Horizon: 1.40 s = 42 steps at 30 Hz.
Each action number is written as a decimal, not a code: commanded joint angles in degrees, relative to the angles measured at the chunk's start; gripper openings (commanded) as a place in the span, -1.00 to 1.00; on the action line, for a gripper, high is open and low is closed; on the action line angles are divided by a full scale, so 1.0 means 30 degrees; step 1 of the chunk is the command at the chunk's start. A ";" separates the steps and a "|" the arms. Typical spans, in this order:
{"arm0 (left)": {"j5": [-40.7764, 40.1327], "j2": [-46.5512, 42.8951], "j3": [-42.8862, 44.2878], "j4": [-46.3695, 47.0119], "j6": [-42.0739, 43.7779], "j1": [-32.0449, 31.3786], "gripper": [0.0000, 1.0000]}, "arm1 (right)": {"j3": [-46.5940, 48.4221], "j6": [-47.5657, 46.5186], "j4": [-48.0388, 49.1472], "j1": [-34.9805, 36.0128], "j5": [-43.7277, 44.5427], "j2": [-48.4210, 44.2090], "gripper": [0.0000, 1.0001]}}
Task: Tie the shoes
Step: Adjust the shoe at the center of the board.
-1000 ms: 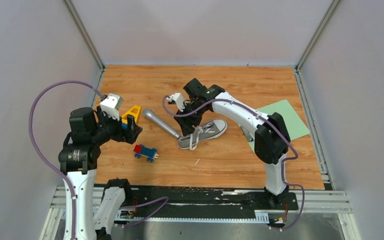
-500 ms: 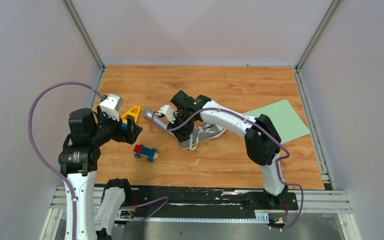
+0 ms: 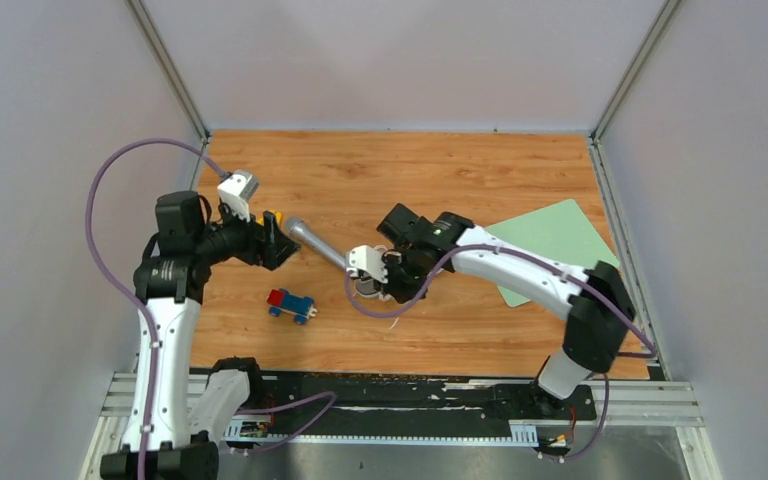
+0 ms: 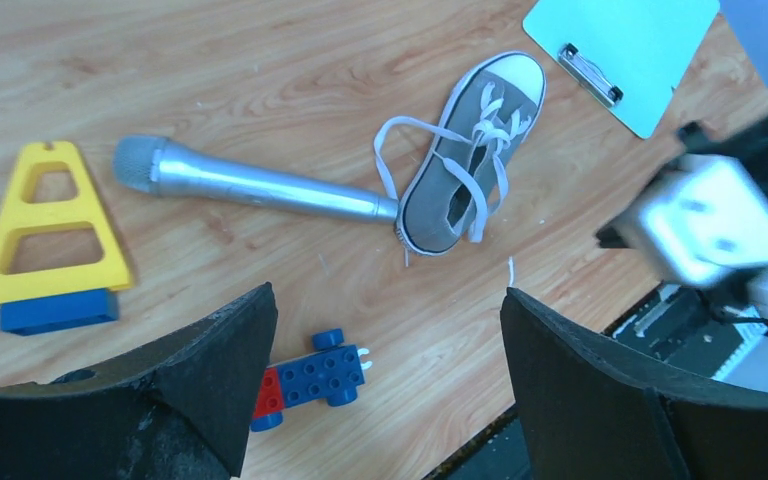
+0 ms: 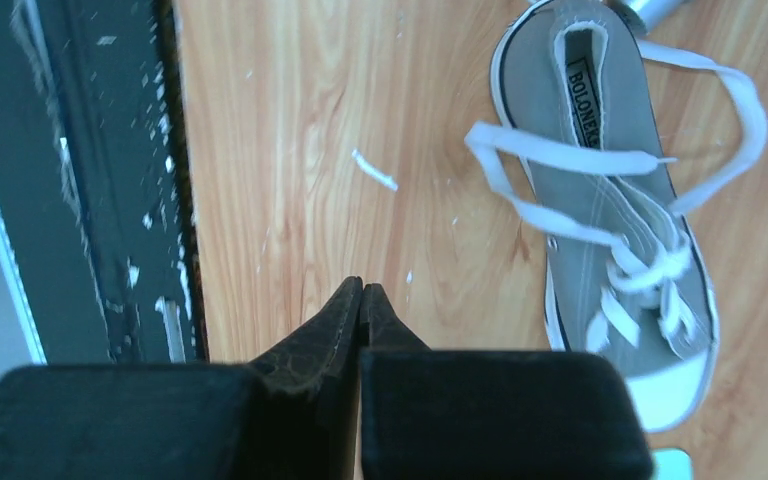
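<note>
The shoe [image 4: 467,150] is a small grey canvas sneaker with a white toe cap, lying on the wooden table. Its long white laces [image 5: 570,160] lie loose and untied across and beside it. The heel touches the end of a silver microphone [image 4: 250,186]. My right gripper [image 5: 362,290] is shut with nothing between its fingers, hanging over bare wood beside the shoe [image 5: 610,210], on the side nearer the table's front. From above, the right wrist [image 3: 400,262] covers most of the shoe. My left gripper [image 4: 390,390] is open and empty, high above the table's left part.
A blue and red toy car [image 4: 312,378] lies below the left gripper. A yellow triangular block on a blue brick [image 4: 45,230] sits at the left. A green clipboard [image 3: 552,240] lies at the right. A small white scrap [image 5: 374,170] lies near the black front rail [image 5: 90,180].
The right arm swung from over the shoe's far side toward the table's front, and its jaws closed on nothing. The left arm shifted slightly toward the back, staying open.
</note>
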 commanded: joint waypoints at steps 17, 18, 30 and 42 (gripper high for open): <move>-0.4240 0.5843 0.3019 -0.1255 -0.2223 -0.1720 0.96 | 0.5470 0.7414 0.4315 0.1215 0.2819 0.5156 0.09; -0.4342 0.6518 0.3583 -0.2620 -0.1795 -0.1704 0.96 | 0.5316 0.7771 0.4540 0.1255 0.2936 0.5345 0.07; -0.4214 0.7298 0.4282 -0.4041 -0.0873 -0.1627 0.94 | 0.2285 0.7731 0.5454 0.1394 0.4547 0.4938 -0.55; -0.2472 0.7332 0.4113 -0.3627 0.0013 -0.1629 0.84 | -0.3068 0.0908 0.1929 0.1822 -0.0572 -0.2248 -1.00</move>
